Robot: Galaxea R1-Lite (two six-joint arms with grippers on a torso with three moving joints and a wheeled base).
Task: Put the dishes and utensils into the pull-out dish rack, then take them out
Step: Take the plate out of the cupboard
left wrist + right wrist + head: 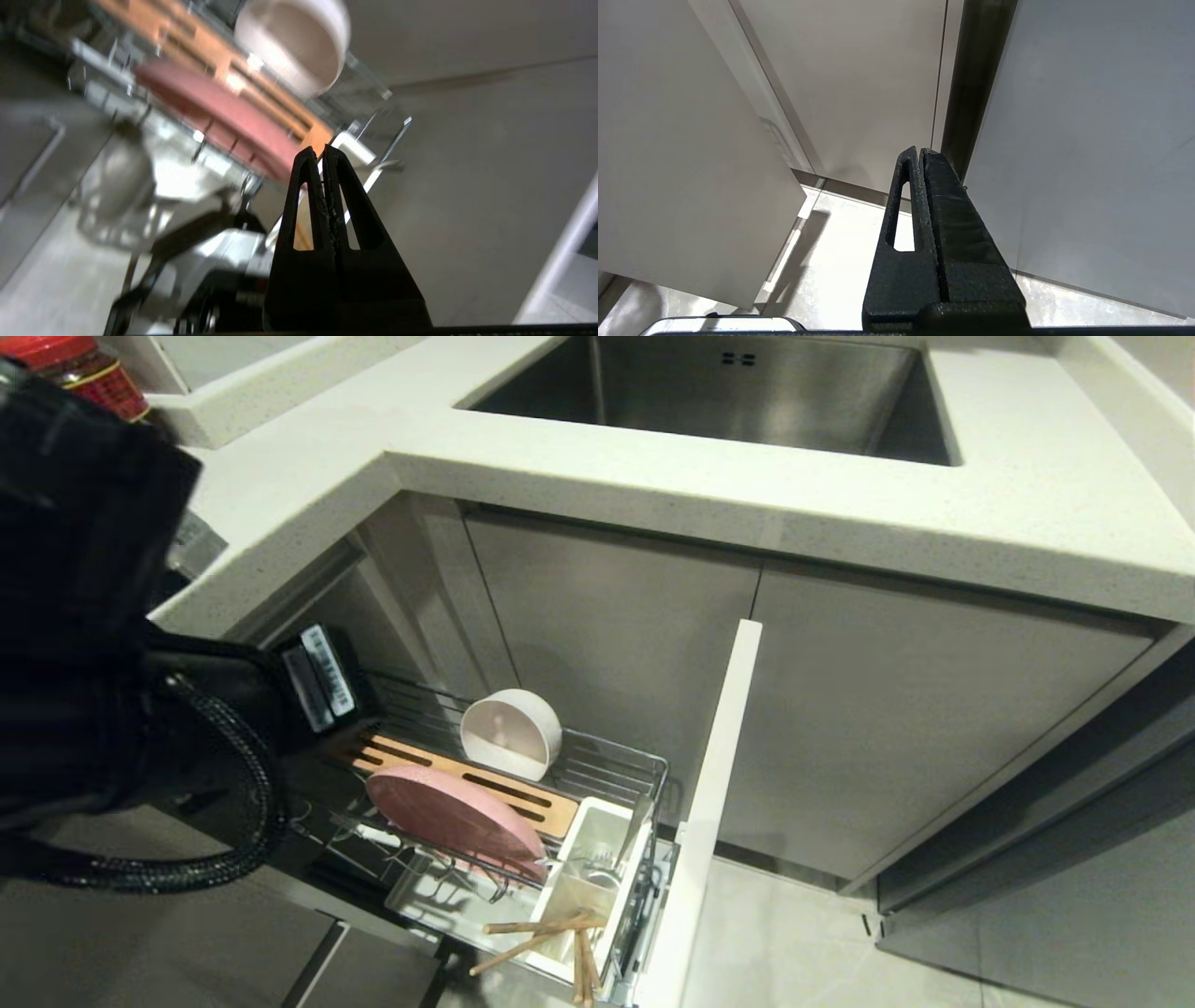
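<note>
Closed tight with nothing between its fingers, the left gripper point(322, 149) hangs over the pull-out dish rack point(597, 761), aimed down toward the pink plate point(455, 819); in the head view only the black bulk of that arm shows at the left. My guess is it is lining up for a pick, since everything already sits loaded. The right gripper point(920, 151) is parked low beside the cabinet doors, its fingers pressed together and empty.

The rack stands drawn out from under the surface, fixed to its white cabinet front point(711, 803). The plate stands on edge in the wire slots beside the wooden strip point(467, 779), which keeps it upright and draining. The off-white bowl point(511, 733) rests tipped on its side behind the strip, mouth facing forward. In the white utensil holder point(597, 859), the chopsticks point(551, 938) lean out toward the front and the fork point(635, 826) stands against the wire edge.
</note>
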